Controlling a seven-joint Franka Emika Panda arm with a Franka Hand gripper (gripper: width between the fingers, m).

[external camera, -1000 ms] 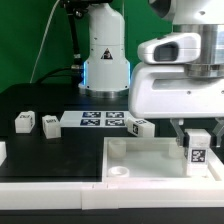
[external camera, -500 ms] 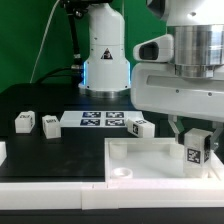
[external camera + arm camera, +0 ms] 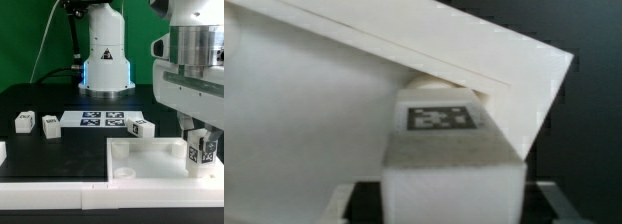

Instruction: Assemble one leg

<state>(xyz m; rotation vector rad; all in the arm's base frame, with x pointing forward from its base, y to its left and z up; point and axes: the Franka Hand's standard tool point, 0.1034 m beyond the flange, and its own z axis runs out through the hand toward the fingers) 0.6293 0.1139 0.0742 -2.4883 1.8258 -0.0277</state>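
Observation:
My gripper is shut on a leg, a small white post with a black-and-white tag. It holds the leg upright over the corner of the large white panel at the exterior view's right. In the wrist view the leg runs out from between the jaws of my gripper, and its far end meets the panel's corner. I cannot tell whether the leg touches the panel. Three more legs lie on the black table.
The marker board lies behind the panel in the middle of the table. The robot's white base stands at the back. A white part shows at the left edge of the exterior view.
My gripper has moved toward the exterior view's right with the leg in it and turned about its axis. The leg still stands at the panel's right corner.

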